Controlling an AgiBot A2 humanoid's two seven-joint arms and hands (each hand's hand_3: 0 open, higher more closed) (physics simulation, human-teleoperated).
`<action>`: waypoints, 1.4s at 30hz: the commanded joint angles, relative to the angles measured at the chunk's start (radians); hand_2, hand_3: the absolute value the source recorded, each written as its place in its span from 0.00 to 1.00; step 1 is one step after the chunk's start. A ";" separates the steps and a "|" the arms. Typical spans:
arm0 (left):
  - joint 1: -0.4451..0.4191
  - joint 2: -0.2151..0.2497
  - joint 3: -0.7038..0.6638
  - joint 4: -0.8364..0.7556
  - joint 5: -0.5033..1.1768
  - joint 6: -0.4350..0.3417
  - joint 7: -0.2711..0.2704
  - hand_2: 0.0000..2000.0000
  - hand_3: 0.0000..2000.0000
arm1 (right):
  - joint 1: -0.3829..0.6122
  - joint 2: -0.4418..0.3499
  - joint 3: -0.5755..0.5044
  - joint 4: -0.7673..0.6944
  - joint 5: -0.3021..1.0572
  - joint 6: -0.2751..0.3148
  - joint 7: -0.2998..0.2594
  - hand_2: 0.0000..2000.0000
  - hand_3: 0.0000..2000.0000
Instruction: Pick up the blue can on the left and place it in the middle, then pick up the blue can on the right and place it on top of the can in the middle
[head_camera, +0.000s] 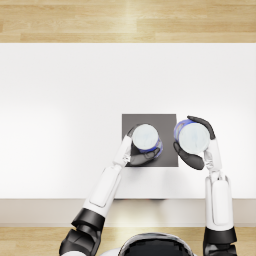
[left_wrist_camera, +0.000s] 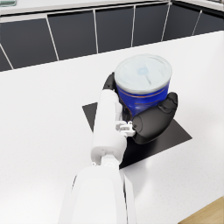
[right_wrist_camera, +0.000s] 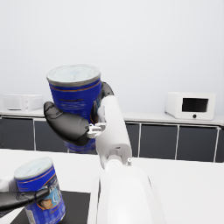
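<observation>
White tabletop (head_camera: 60, 125) fills most of what I see, a broad matte counter with a strip of pale wooden floor (head_camera: 125, 20) beyond its far edge. In the wrist views the room behind is a kitchen: a run of dark cabinet fronts (right_wrist_camera: 175, 144) under a pale worktop, with a white microwave (right_wrist_camera: 190, 105) sitting on it against a plain grey wall.

At the middle of the table lies a dark square mat (head_camera: 170, 125), which marks the target spot. My left hand (head_camera: 140, 156) is wrapped around the first blue can (head_camera: 146, 140), which is tilted just above the mat. I judge that I am still setting it down as the base of the stack.

My right hand (head_camera: 197, 147) grips the second blue can (head_camera: 192, 136) around its side, upright with its pale lid facing up. The right wrist view shows it raised well clear of the table, higher than the first can's lid. It hangs just beside the mat's right edge, not yet over the lower can, so the stacking is still to come.
</observation>
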 joint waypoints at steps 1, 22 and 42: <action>0.032 0.020 -0.008 0.044 0.000 0.001 -0.003 1.00 0.76 | 0.033 -0.008 0.016 0.029 0.000 0.004 0.000 1.00 0.76; -0.240 -0.123 -0.188 -0.656 -0.001 0.031 0.147 0.00 0.00 | 0.203 -0.099 0.174 -0.080 0.000 -0.176 -0.120 1.00 0.76; -0.253 -0.104 -0.465 -0.826 -0.001 0.034 0.160 0.00 0.00 | 0.121 -0.101 0.274 -0.184 -0.001 -0.292 -0.219 1.00 0.76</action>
